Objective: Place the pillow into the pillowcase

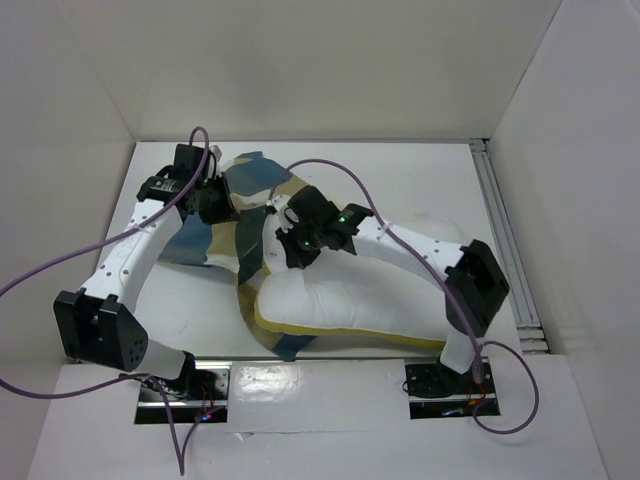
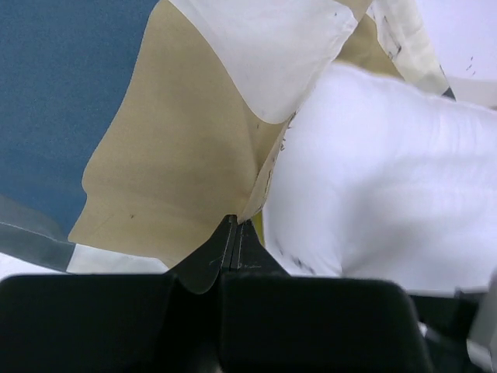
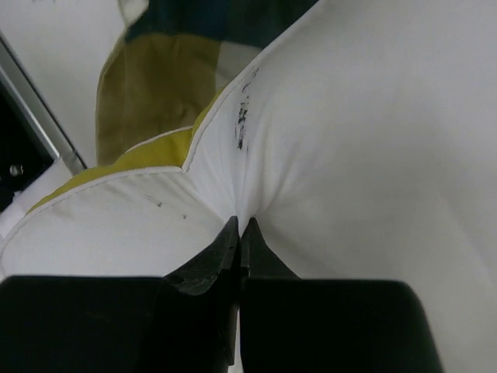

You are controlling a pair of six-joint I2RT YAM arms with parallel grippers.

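Observation:
The pillow (image 1: pixel 350 300) is white with a yellow band and lies mid-table, its far left end against the pillowcase (image 1: pixel 245 215), a crumpled cloth of blue, tan and cream blocks. My left gripper (image 1: pixel 226 207) is shut on the pillowcase; in the left wrist view its tips (image 2: pixel 235 223) pinch a tan edge of the pillowcase (image 2: pixel 178 148), with the pillow (image 2: pixel 388 179) just to the right. My right gripper (image 1: pixel 296 250) is shut on the pillow; in the right wrist view its tips (image 3: pixel 241 225) bunch the white cover of the pillow (image 3: pixel 357 116), with the pillowcase (image 3: pixel 163 78) beyond.
White walls enclose the table (image 1: pixel 420 175) on three sides. A metal rail (image 1: pixel 503 230) runs along its right edge. Purple cables (image 1: pixel 340 168) arc over both arms. A blue corner of cloth (image 1: pixel 292 347) sticks out under the pillow's near edge.

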